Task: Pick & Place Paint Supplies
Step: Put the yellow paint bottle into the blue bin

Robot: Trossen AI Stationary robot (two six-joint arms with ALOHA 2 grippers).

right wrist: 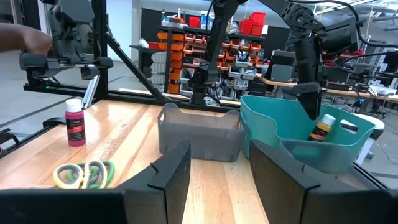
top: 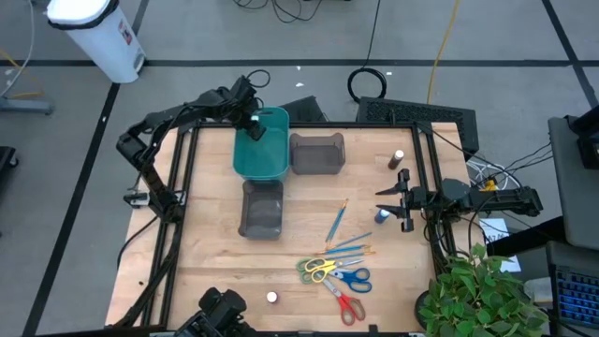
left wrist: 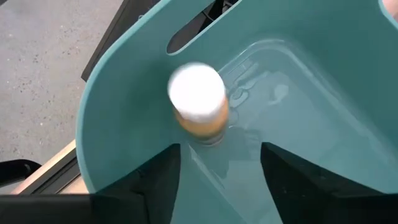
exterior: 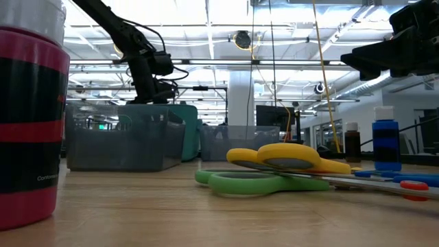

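Nearest the front edge there's a small white-capped bottle [top: 271, 298] sitting alone at about 6 o'clock on the table [top: 206, 253], and just past it toward 5 o'clock the pile of scissors: green-yellow scissors [top: 316, 269], blue scissors [top: 354, 278] and red scissors [top: 347, 307], overlapping each other. A bit further in, the thin brushes [top: 339, 223] lie fanned out right of center, touching the scissors pile at their near ends. Over at 3 o'clock the right gripper [top: 401, 197] hangs beside a blue paint bottle [top: 382, 215], fingers parted with nothing between them. A brown bottle [top: 398, 155] stands just behind it toward 2 o'clock. Mid-table there's one grey bin [top: 263, 208] close to center and another grey bin [top: 317, 153] behind it at 12 o'clock. Farthest back, at 11 o'clock, is the teal bin [top: 267, 164], and the left gripper [left wrist: 217, 168] is down inside it, fingers spread apart, with an orange-ish white-capped paint bottle [left wrist: 199, 102] tilted just ahead of the fingertips, free of them and falling toward the bin floor.
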